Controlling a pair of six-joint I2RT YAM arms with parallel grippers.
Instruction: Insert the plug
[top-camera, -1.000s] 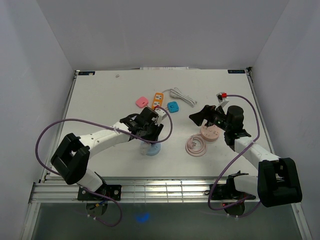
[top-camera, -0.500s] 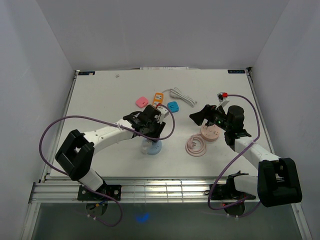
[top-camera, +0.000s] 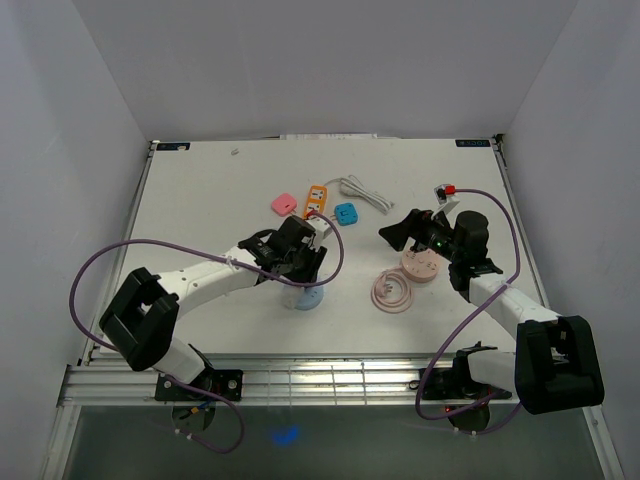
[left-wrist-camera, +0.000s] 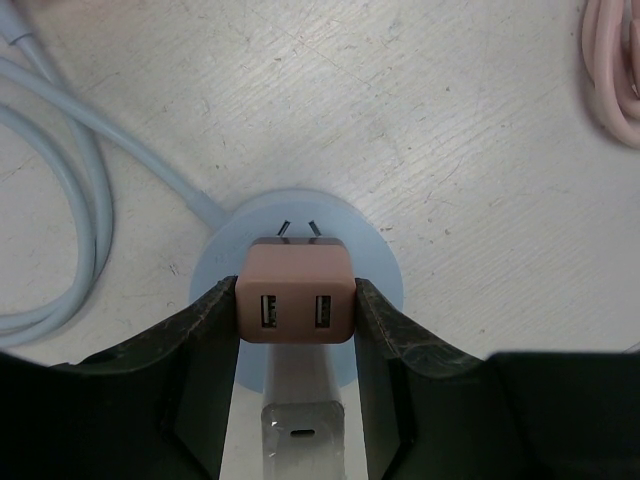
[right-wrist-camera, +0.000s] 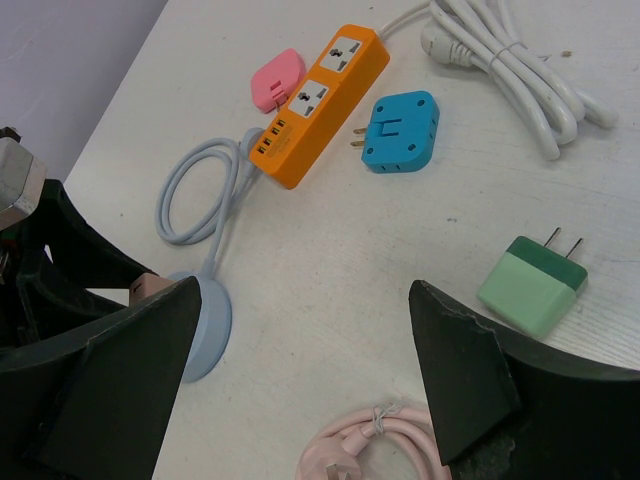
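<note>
Brown two-port plug (left-wrist-camera: 295, 292) clamped in the left gripper (left-wrist-camera: 296, 305) over the round blue socket (left-wrist-camera: 378, 282) at mid-table.

The plug sits between narrowly set jaws, its two prongs pointing away from the wrist camera across the socket's disc; whether they touch it cannot be told. The left arm reaches from its base at the near left corner diagonally to the table's (top-camera: 200, 200) centre, wrist turned down over the socket. The right gripper (top-camera: 396, 235) hangs with jaws spread wide and nothing between them, its arm folded up from the near right corner, just beside a pink round socket (top-camera: 422, 266) and a coiled pink cable (top-camera: 391, 292). Beyond lie an orange power strip (right-wrist-camera: 305, 105), a pink adapter (right-wrist-camera: 277, 78), a blue adapter (right-wrist-camera: 400, 130), a green plug (right-wrist-camera: 530, 285) and a bundled white cable (right-wrist-camera: 510, 60).
</note>
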